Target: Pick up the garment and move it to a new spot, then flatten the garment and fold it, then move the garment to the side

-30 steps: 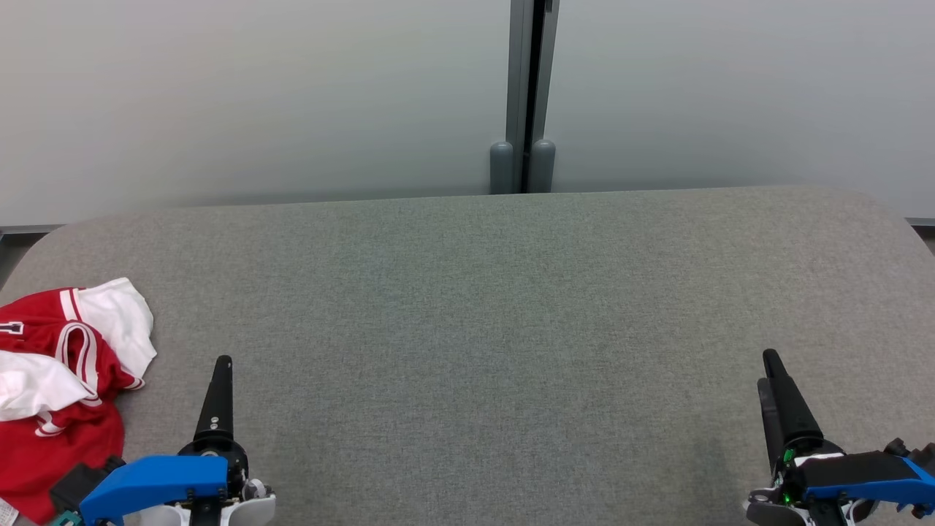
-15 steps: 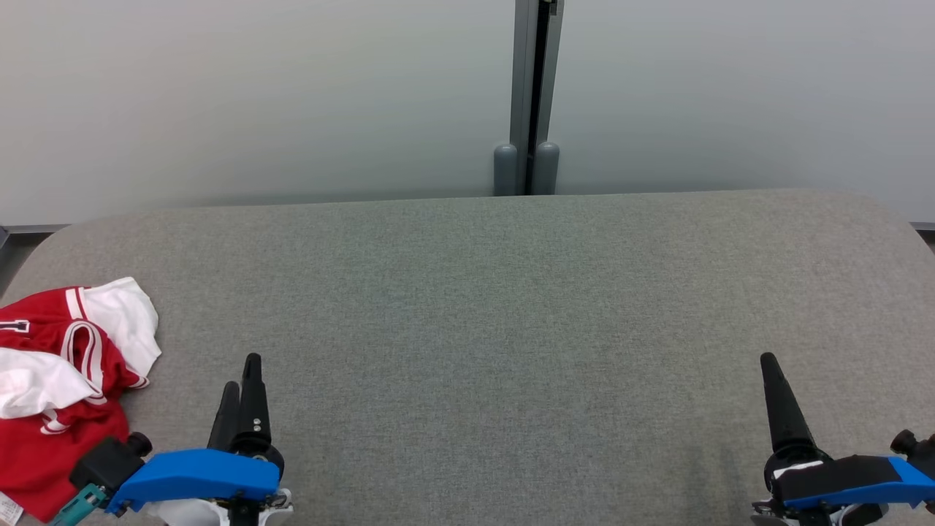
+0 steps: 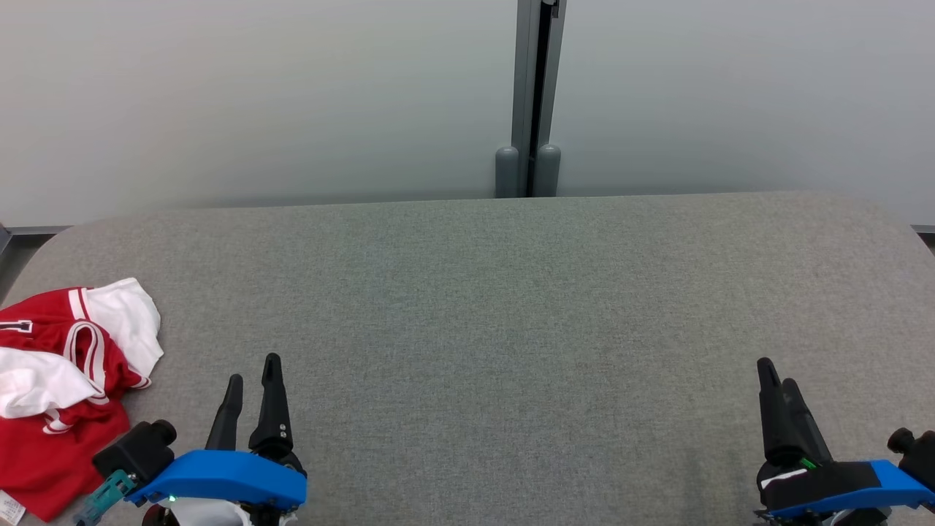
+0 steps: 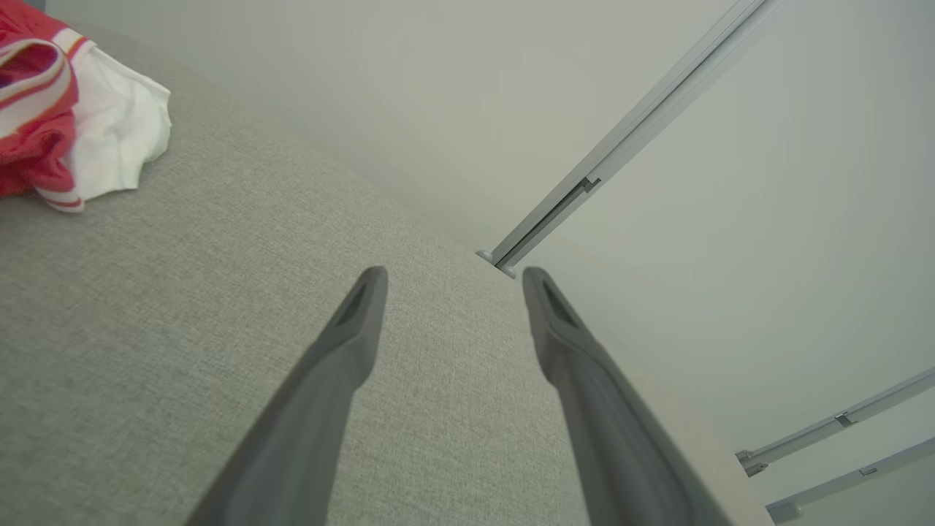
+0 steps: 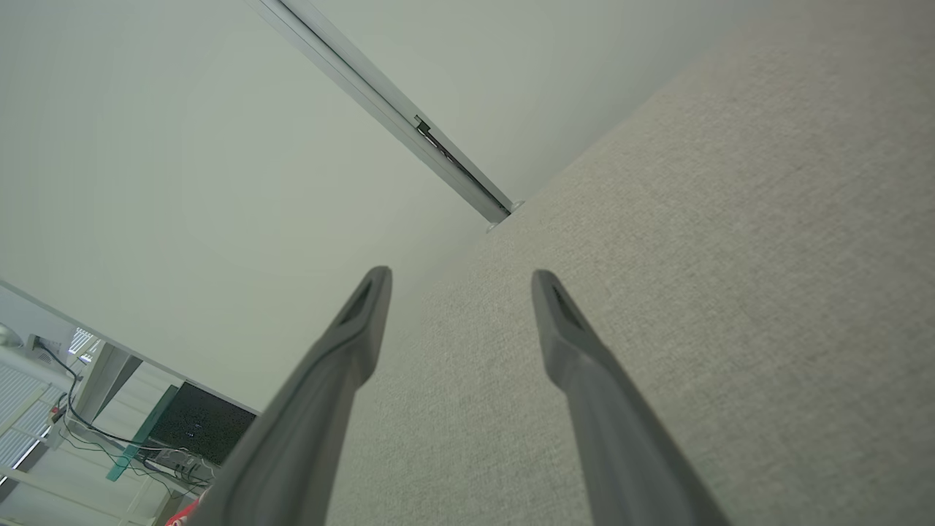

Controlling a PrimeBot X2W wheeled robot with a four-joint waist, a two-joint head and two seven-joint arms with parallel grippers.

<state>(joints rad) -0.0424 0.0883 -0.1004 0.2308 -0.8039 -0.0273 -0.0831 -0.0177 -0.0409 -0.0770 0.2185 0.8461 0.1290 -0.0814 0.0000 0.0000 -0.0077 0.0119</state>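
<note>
The garment is a crumpled red and white jersey lying at the table's near left corner; its white sleeve and red trim reach into the top left of the left wrist view. My left gripper hovers just right of it, open, fingers apart with nothing between them. Far across at the lower right, my right gripper is open and empty too.
The grey fabric-covered table spreads wide between the two grippers. Pale wall panels with a grey vertical post stand behind its far edge. Part of the room with cables and a dark panel lies beyond the table in the right wrist view.
My left gripper shifted rightward and rotated so both fingers now show apart. The right gripper turned slightly. The garment has not moved.
</note>
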